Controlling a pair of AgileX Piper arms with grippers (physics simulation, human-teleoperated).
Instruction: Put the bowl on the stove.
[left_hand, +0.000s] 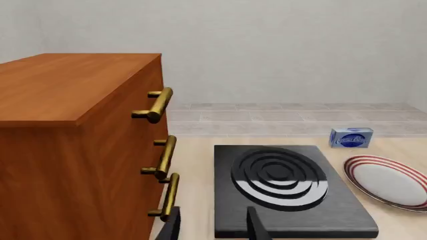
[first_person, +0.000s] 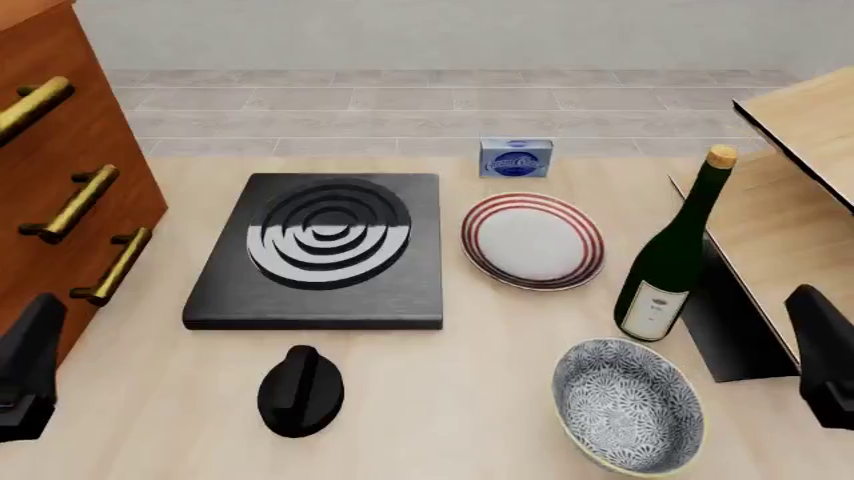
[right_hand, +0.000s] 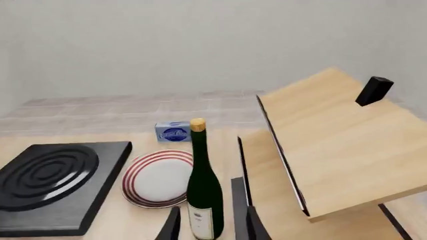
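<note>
The bowl (first_person: 627, 405), blue-grey floral inside with a pale rim, sits upright on the table near the front edge, right of centre. The stove (first_person: 320, 250) is a flat black slab with black and silver-white rings, lying left of centre; it also shows in the left wrist view (left_hand: 287, 187) and as the stove (right_hand: 53, 180) in the right wrist view. My left gripper (first_person: 27, 375) hangs at the far left, open and empty (left_hand: 212, 212). My right gripper (first_person: 827, 365) hangs at the far right, right of the bowl, open and empty (right_hand: 212, 212). Neither wrist view shows the bowl.
A white plate with red rings (first_person: 531, 240) lies right of the stove. A green bottle (first_person: 674, 255) stands just behind the bowl. A black knob (first_person: 300, 390) sits in front of the stove. A blue box (first_person: 515, 158) is at the back. A wooden drawer cabinet (first_person: 54, 180) flanks the left, a slanted wooden shelf (first_person: 787, 200) the right.
</note>
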